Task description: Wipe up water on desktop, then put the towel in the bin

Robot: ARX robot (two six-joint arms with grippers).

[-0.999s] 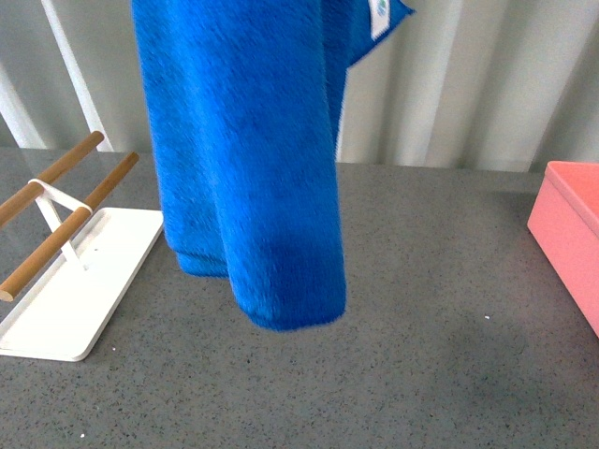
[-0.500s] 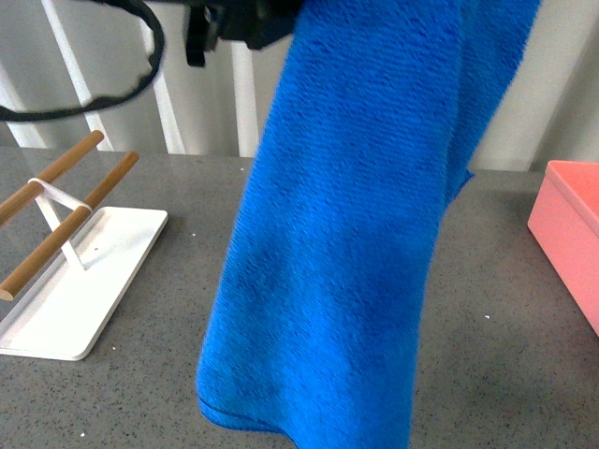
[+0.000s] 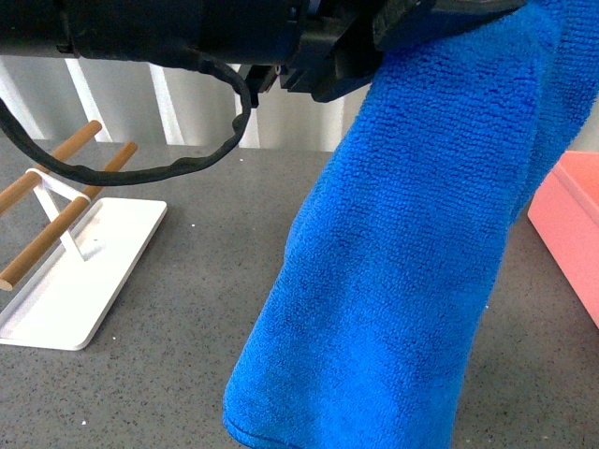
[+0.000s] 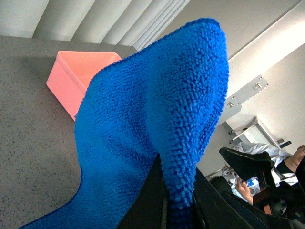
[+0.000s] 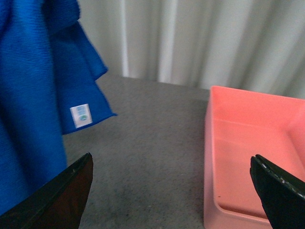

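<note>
The left pincer (image 4: pixel 178 202) pinches the blue towel (image 3: pixel 402 262) by a top fold, and the cloth hangs down over the grey surface (image 3: pixel 187 318). One second ago it hung near the white tray (image 3: pixel 84 281). Now it has travelled right, toward the pink bin (image 3: pixel 573 224), but it is not yet over the bin. I judge that the wiping is finished and the carrying has begun. The right pincer (image 5: pixel 172 186) is spread wide and empty.
</note>
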